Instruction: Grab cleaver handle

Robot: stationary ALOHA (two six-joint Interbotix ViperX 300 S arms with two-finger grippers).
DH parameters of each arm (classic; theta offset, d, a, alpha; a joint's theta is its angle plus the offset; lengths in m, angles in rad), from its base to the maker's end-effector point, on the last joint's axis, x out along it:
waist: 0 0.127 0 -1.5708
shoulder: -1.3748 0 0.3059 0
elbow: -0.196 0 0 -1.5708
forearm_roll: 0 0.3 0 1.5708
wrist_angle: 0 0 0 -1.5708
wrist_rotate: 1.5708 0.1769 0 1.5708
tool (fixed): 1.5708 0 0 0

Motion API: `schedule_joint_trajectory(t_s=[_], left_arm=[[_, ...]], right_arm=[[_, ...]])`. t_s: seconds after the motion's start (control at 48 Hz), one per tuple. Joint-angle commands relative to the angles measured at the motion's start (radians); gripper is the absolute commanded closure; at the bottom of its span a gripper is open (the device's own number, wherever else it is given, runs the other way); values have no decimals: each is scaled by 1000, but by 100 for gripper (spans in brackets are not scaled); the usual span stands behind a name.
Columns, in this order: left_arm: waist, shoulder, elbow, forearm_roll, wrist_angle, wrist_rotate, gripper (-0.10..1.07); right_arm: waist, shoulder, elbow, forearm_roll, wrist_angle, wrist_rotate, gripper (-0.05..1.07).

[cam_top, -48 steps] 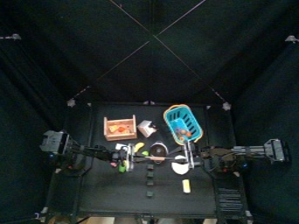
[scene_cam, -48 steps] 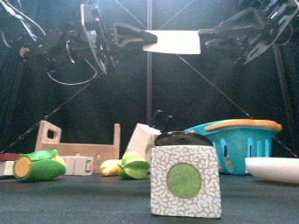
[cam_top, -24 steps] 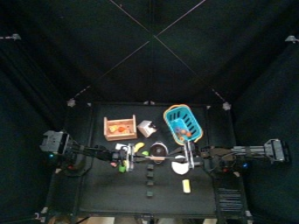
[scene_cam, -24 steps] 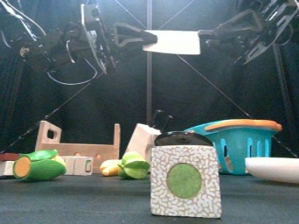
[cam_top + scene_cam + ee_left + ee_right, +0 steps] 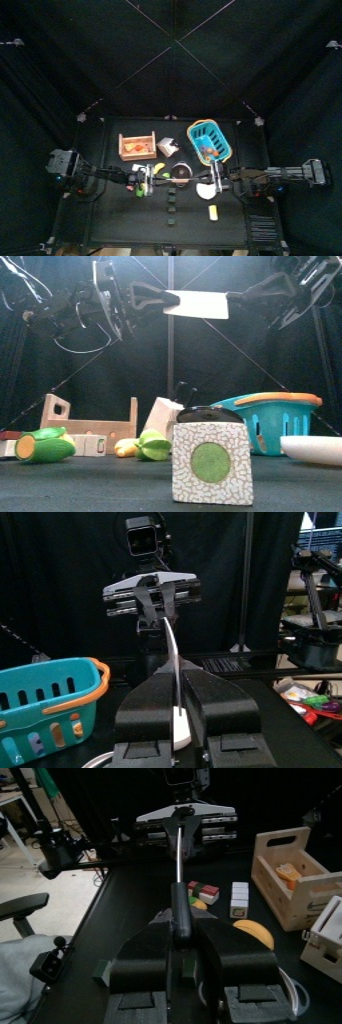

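Note:
The cleaver is held high above the table, its white blade (image 5: pixel 201 304) flat on to the front view. My left gripper (image 5: pixel 151 298) is shut on the blade's left end. In the left wrist view the blade (image 5: pixel 177 652) shows edge-on, running from my jaws (image 5: pixel 178 690) to the other gripper. My right gripper (image 5: pixel 251 294) is shut on the dark handle (image 5: pixel 235 298) at the blade's right end. In the right wrist view the handle (image 5: pixel 181 903) lies between my jaws (image 5: pixel 182 920).
On the table below stand a patterned block with a green disc (image 5: pixel 211 461), a wooden crate (image 5: pixel 87 421), a teal basket with an orange rim (image 5: pixel 274 421), a white bowl (image 5: pixel 314 448) and green fruit (image 5: pixel 47 444). Black curtains surround the table.
My right gripper has closed on the handle. The blade and my left gripper have stayed in place.

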Motion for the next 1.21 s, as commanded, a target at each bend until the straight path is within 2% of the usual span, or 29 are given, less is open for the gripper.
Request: schedule_joint_trajectory(t_s=[0.0,0.188,0.312,0.438,0.562,0.708,0.812,0.979,1.188], left_arm=[[2,-5,-26,-2,-11,0,49],[2,-6,-25,-9,-11,0,26],[3,-9,-25,-49,-11,2,7],[3,-12,-25,-86,-11,3,-5],[2,-15,-21,-91,-28,3,-6],[3,-21,-8,-97,-107,3,-6],[3,-29,15,-135,-149,3,-6],[3,-37,31,-172,-153,3,-6],[2,-51,49,-172,-164,5,-6]], right_arm=[[-3,0,-14,2,-8,-2,57],[-5,0,-9,2,-8,-2,57],[-5,-2,-8,2,-8,-2,57],[-5,0,-6,0,-8,0,57],[-5,-2,-3,0,-8,0,57],[-5,0,0,3,-6,2,57],[-3,0,2,3,-6,3,57],[-5,-2,5,3,-6,3,57],[-5,-2,11,3,-3,8,57]])
